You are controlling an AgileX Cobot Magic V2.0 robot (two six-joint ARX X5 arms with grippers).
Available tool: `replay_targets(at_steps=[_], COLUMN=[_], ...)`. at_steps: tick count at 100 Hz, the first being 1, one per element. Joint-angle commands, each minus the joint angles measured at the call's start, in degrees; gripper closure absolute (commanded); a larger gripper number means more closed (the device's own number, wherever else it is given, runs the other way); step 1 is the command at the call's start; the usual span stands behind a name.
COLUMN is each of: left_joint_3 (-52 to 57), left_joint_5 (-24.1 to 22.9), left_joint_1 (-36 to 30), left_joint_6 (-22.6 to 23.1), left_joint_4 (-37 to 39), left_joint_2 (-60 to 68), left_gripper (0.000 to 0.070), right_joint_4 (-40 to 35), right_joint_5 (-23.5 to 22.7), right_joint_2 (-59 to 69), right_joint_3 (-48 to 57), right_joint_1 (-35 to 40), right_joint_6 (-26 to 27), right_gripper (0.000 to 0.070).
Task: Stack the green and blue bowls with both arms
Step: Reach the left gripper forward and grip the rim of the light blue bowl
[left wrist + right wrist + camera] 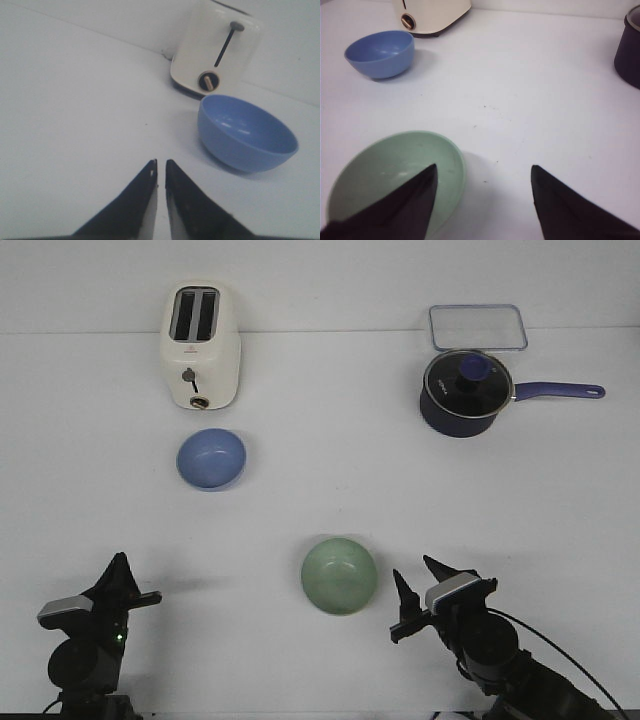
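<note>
The periwinkle blue bowl [211,459] stands upright and empty just in front of the toaster. It also shows in the left wrist view [245,132] and the right wrist view [381,52]. The pale green bowl [339,575] stands upright and empty near the front middle. My left gripper [122,568] is shut and empty at the front left, well short of the blue bowl; its jaws [161,161] almost touch. My right gripper [415,572] is open and empty just right of the green bowl [395,175]. In the right wrist view [484,167] one finger overlaps the bowl and its near rim lies between the jaws.
A cream toaster [200,345] stands at the back left. A dark navy saucepan [465,390] with a glass lid and a long handle pointing right stands at the back right. A clear rectangular container [478,327] lies behind it.
</note>
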Motion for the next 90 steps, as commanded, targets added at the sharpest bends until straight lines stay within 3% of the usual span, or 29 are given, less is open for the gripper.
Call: replay_targets(at_steps=[1,17,28,31,40,45,75,90], left_joint_3=[1.2,12.9,24.1,27.3,35.7,39.6,56.3,62.7], left_joint_5=[2.5,3.2,3.8,4.8,7.5,8.2,9.9,13.9], left_joint_1=[0.1,0.0,0.0,0.0,0.0,0.0,0.0,-0.1], left_joint_6=[-4.3,-5.7,-0.1,1.4,3.7,3.7,4.7,4.9], left_joint_4=[0.6,-2.4,-8.5,-10.4,-14.6,-15.8,-18.1,-17.8], left_joint_2=[0.1,8.4,20.8,24.7,35.7,41.6,73.1,85.9], left_gripper=[0.0689,0.0689,0.0669,0.0616,0.0345,0.0275,0.0277,0.0277], right_joint_4=[0.9,1.0,1.0,1.1,1.5,1.8,3.1,3.1], right_joint_5=[0.2,0.2,0.2,0.2,0.2,0.2,0.2,0.2], right_joint_2=[0.0,0.0,0.0,0.0,0.0,0.0,0.0,0.1], right_joint_3=[0.1,0.1,0.1,0.1,0.1,0.1,0.1,0.1], right_joint_1=[0.5,0.5,0.5,0.5,0.5,0.5,0.5,0.5], right_joint_6=[-0.5,-0.5,-0.5,-0.5,-0.5,-0.5,-0.5,-0.5], right_gripper=[0.0313,0.0313,0.0313,0.0313,0.0313,0.0313,0.0313,0.0313])
